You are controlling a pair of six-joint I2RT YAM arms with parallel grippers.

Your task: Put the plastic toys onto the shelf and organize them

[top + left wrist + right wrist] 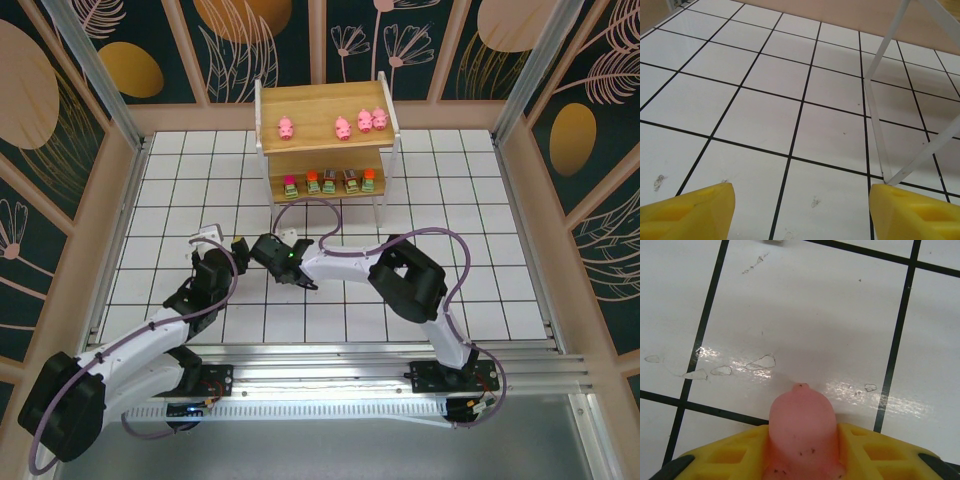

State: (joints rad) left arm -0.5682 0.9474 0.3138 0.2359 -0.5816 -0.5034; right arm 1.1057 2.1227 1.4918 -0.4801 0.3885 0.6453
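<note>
The shelf (310, 104) stands at the far middle of the table. Several pink pig toys (343, 127) sit on its top board. Several blocky green and brown toys (330, 181) line its lower board. My right gripper (263, 248) hovers low over the tiles in front of the shelf. In the right wrist view this gripper (802, 452) is shut on a pink pig (801, 425), yellow fingers (725, 460) pressed against both its sides. My left gripper (222, 238) is just to its left. Its yellow fingers (695, 212) stand wide apart, open over bare tile (800, 212).
A thin white leg of the shelf (879, 127) rises on the right of the left wrist view. Low tan walls (115, 190) ring the white tiled table. The two grippers sit close together at the table's middle left.
</note>
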